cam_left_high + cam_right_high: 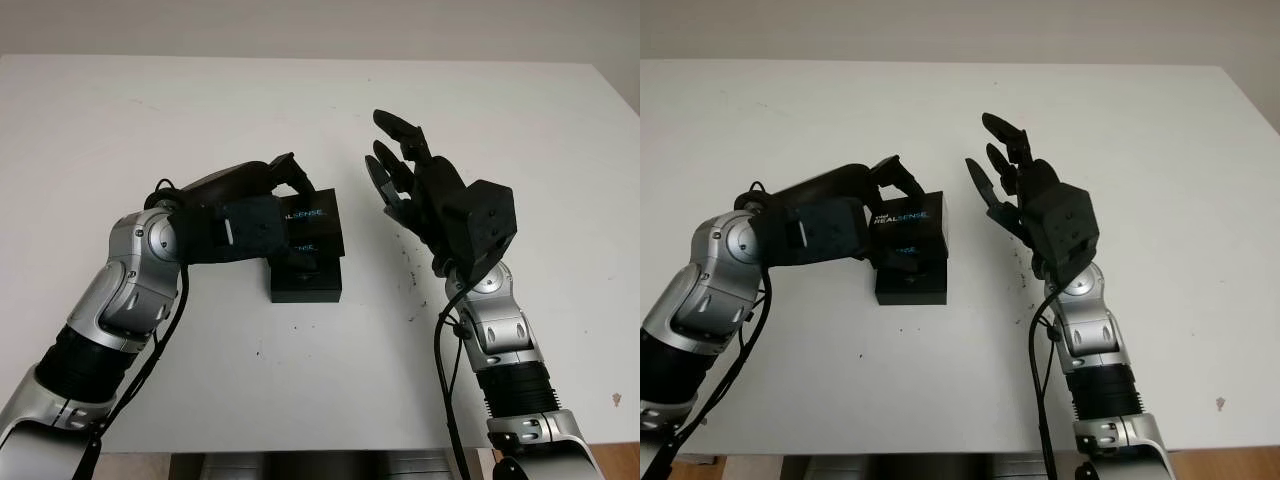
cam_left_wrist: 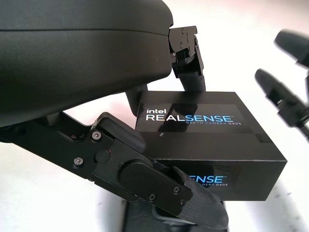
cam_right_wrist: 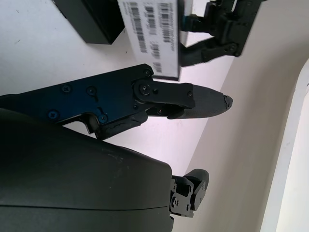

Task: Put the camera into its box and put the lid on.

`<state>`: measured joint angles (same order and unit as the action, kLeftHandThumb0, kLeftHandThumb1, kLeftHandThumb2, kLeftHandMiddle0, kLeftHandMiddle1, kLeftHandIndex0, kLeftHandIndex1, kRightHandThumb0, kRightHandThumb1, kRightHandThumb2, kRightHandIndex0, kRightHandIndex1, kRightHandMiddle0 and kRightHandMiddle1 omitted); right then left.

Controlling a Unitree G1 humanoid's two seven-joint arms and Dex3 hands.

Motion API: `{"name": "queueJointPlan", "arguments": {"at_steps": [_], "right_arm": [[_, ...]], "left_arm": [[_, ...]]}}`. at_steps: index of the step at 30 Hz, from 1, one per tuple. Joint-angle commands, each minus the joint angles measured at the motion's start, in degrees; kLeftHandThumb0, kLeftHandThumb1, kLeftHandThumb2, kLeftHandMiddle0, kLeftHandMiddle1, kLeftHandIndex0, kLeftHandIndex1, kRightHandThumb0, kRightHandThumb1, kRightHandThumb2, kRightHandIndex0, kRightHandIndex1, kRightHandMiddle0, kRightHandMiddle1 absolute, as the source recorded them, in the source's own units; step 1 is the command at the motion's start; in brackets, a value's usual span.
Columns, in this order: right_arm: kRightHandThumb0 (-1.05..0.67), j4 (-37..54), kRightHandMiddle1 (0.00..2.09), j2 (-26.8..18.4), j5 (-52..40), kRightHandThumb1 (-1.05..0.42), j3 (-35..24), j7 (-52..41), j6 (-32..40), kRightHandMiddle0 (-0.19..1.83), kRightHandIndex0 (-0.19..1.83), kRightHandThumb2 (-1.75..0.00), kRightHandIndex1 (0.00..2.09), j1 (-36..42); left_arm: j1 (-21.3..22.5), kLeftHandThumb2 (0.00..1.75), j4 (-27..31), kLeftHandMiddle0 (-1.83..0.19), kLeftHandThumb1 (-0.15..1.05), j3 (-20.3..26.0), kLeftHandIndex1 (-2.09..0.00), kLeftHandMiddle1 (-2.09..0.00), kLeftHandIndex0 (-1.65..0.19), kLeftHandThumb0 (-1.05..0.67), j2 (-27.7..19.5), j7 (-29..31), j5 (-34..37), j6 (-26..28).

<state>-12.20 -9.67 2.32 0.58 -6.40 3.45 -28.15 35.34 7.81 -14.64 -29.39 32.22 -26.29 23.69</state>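
Left hand (image 1: 262, 200) grips the lid (image 1: 312, 225) at frame centre, held over the box (image 1: 306, 278). Box sits on a plain white tabletop (image 1: 200, 110). Right hand (image 1: 420, 185), right of centre, holds nothing.

Box (image 1: 910, 280) sitting mid-desk (image 1: 790, 110), a little left of centre. Lid (image 1: 910, 222) hanging tilted over the box's far part, not seated. Left hand (image 1: 855, 215) coming in from the left, fingers (image 2: 159, 186) gripping the lid. Right hand (image 1: 1025, 205) standing just right of the lid, apart from it, holding nothing.
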Motion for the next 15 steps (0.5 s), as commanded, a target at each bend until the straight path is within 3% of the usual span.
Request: {"name": "queueJointPlan", "arguments": {"at_steps": [1, 11, 15], "right_arm": [[-0.62, 1.1, 0.61, 0.1, 0.0, -1.05, -0.3, 0.0, 0.2, -0.16, 0.15, -0.47, 0.05, 0.3], [-0.62, 1.4, 0.61, 0.1, -0.2, -1.05, -0.3, -0.1, 0.6, -0.17, 0.14, -0.46, 0.04, 0.3], [-0.63, 1.4, 0.61, 0.1, 0.0, -1.05, -0.2, 0.1, 0.6, -0.16, 0.14, -0.46, 0.05, 0.1]], "left_arm": [[-0.6, 0.18, 1.4, -0.18, 1.05, 1.0, -2.07, -2.09, 0.05, -0.29, -0.2, -0.9, 0.1, -0.9], [-3.3, 0.12, 4.7, -0.11, 1.05, 1.1, -1.95, -2.04, 0.0, -0.28, -2.6, 0.0, -1.0, -2.3], [-5.0, 0.11, 7.4, -0.23, 1.05, 2.2, -1.95, -2.08, -0.03, -0.26, -3.7, 0.6, 0.2, -3.8]]}}
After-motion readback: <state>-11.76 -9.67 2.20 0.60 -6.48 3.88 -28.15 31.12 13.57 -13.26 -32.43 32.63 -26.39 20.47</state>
